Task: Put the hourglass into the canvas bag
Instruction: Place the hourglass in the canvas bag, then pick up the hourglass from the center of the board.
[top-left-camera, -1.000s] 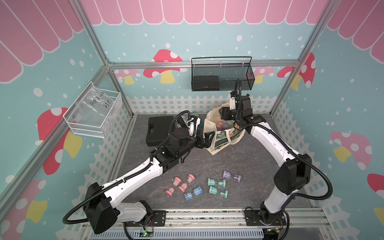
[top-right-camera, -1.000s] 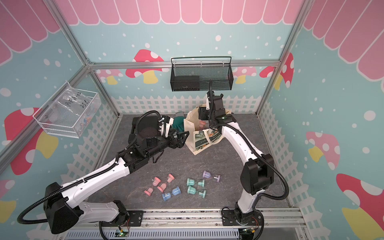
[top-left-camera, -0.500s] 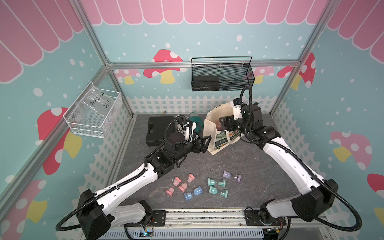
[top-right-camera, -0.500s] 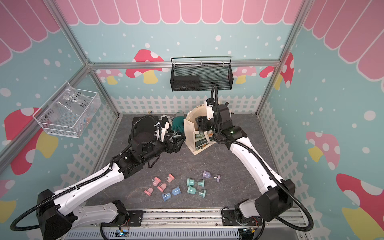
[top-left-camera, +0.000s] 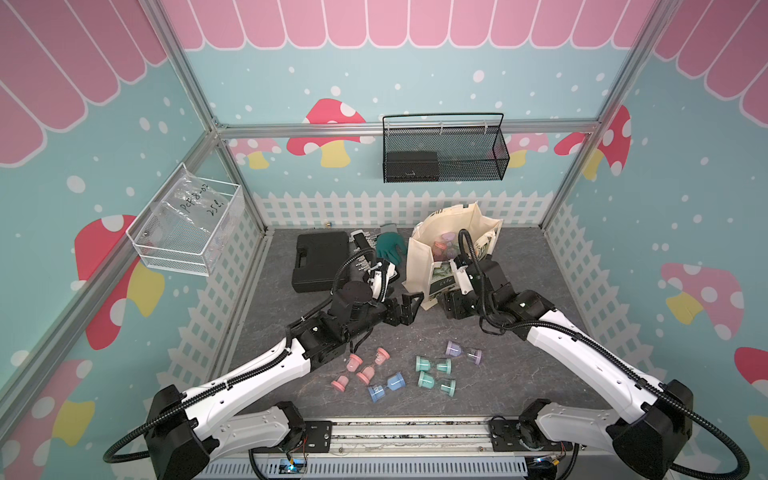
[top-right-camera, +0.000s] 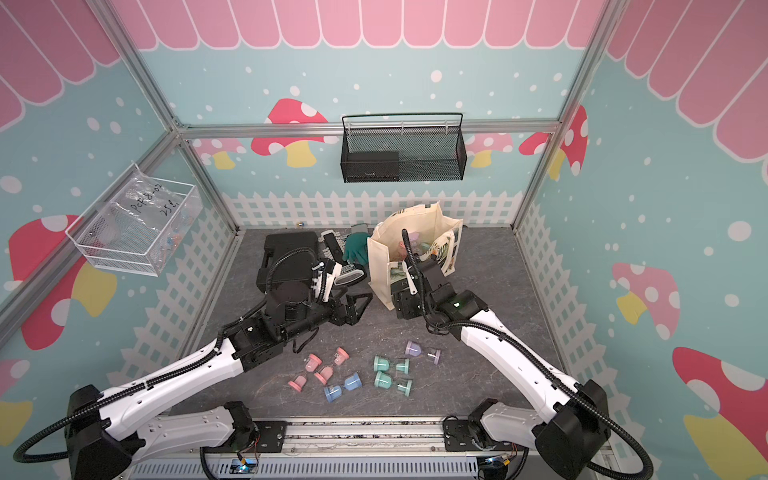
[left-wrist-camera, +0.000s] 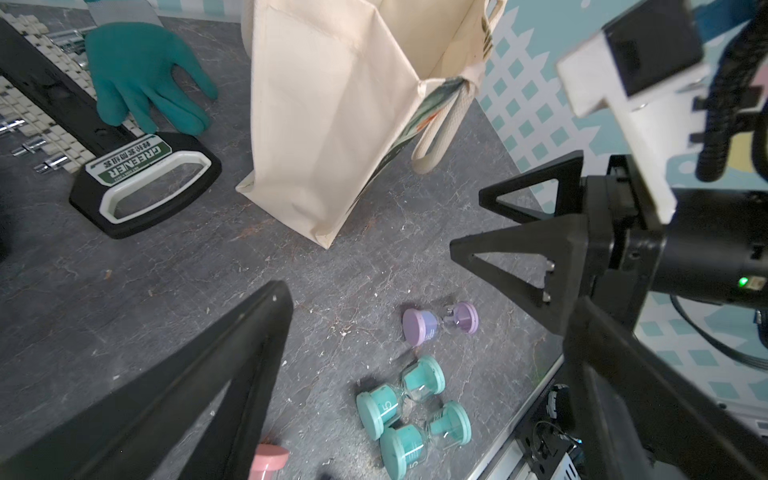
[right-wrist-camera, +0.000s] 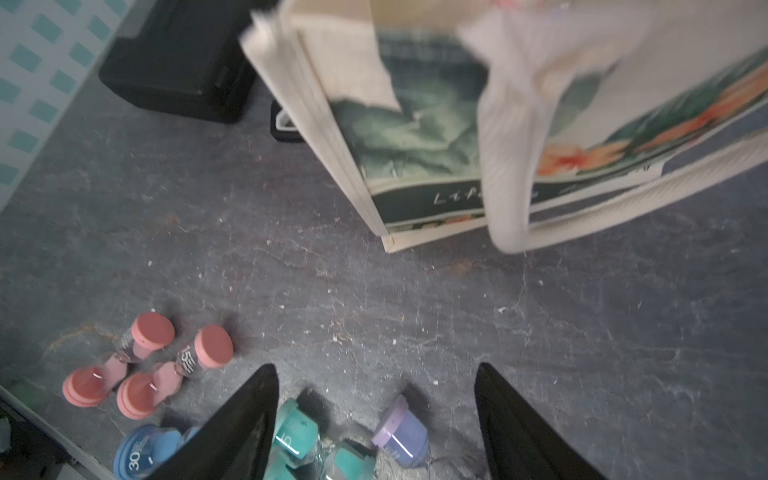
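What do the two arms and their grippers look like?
Left arm and right arm: white link shells, black joint housings, ribbed black cables looping outside. Left gripper and right gripper: black hollow triangular fingers, white wrist camera mount behind; green light on the right wrist.

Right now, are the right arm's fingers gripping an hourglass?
No: in the right wrist view the right arm's black fingers stand apart with nothing clamped between them.
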